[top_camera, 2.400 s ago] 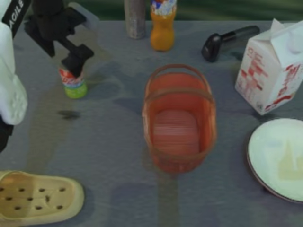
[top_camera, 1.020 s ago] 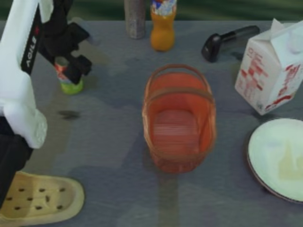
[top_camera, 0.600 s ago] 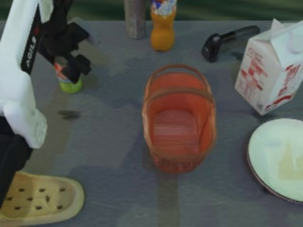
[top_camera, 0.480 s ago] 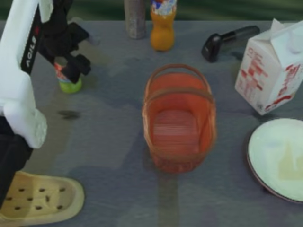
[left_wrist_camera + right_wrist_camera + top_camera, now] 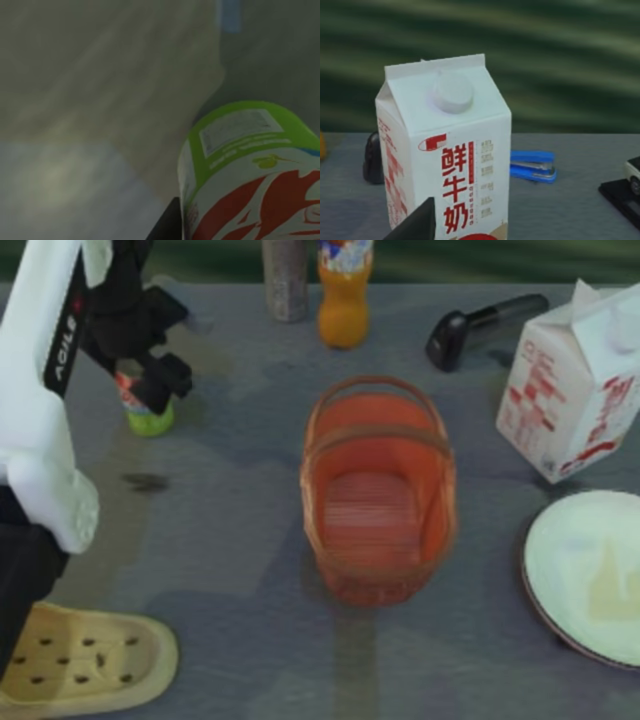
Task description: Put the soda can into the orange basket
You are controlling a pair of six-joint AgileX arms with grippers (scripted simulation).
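The soda can (image 5: 150, 418), red and white above with a lime-green bottom, stands at the table's far left. My left gripper (image 5: 141, 390) is down over it, shut on its upper part and hiding its top. In the left wrist view the can (image 5: 250, 165) fills the near side, and one dark finger (image 5: 170, 225) presses against its wall. The orange basket (image 5: 440, 500) sits in the middle of the table, well to the right of the can, with nothing in it. My right arm is outside the top view; one finger (image 5: 417, 222) of its open gripper shows before the milk carton (image 5: 455, 165).
An orange juice bottle (image 5: 344, 305) and a grey cylinder (image 5: 286, 280) stand at the far edge. A black scanner (image 5: 480, 328), the milk carton (image 5: 575, 380) and a white plate (image 5: 590, 575) are at the right. A cream slipper (image 5: 80, 655) lies at the near left.
Since 2.4 s ago my left arm has come lower around the can, which has shifted slightly toward the far left. Over the last second nothing has visibly moved.
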